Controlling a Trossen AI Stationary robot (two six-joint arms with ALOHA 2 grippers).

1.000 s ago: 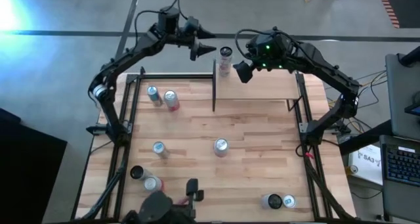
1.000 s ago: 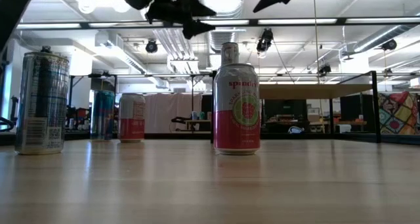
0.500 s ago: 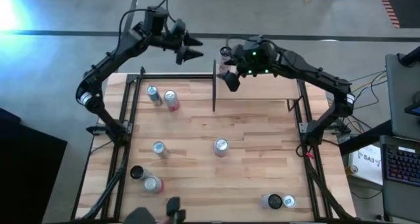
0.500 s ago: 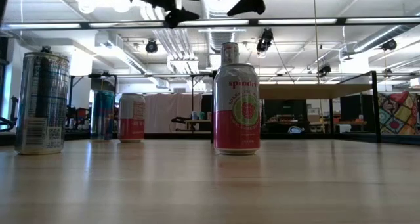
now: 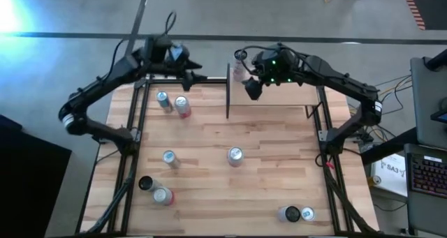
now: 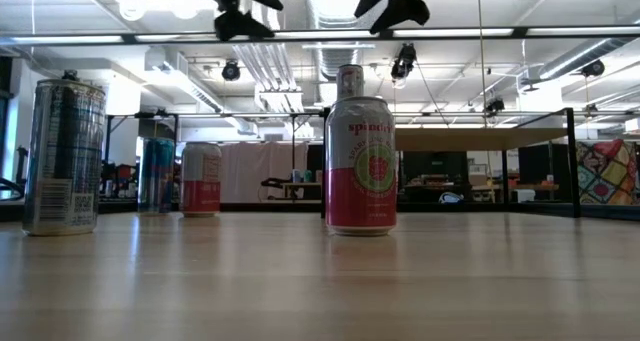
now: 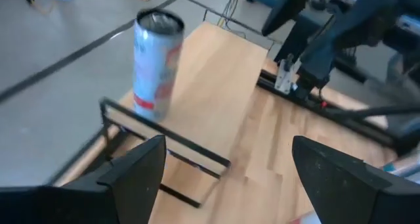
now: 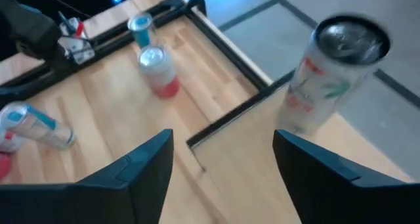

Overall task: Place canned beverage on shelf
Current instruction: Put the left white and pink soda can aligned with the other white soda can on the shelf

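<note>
1. Nearest the camera side of the table (image 5: 279, 161), several cans are scattered – one upright pink can (image 5: 235, 155) near the middle, others at the near-left and near-right edges. None of these is close to either claw.
2. Farther back on the left stand two more cans (image 5: 172, 103), just inside the far-left corner of the frame.
3. At the far edge sits the shelf (image 5: 272, 95), a pale panel with black rods, right of the table's centre line.
4. The canned beverage (image 5: 239, 70) stands upright on the shelf's far-left corner, long axis vertical, top pointing up – it looks already placed.
5. The right gripper (image 5: 253, 88) hovers just beside that can, slightly to its right and nearer; its fingers (image 8: 141, 165) stand apart and clasp nothing. It is the closer arm; the can lies to its left and a little farther.
6. The left gripper (image 5: 192, 74) hangs over the far-left edge, well left of the can, fingers (image 7: 141, 168) wide and empty.
</note>
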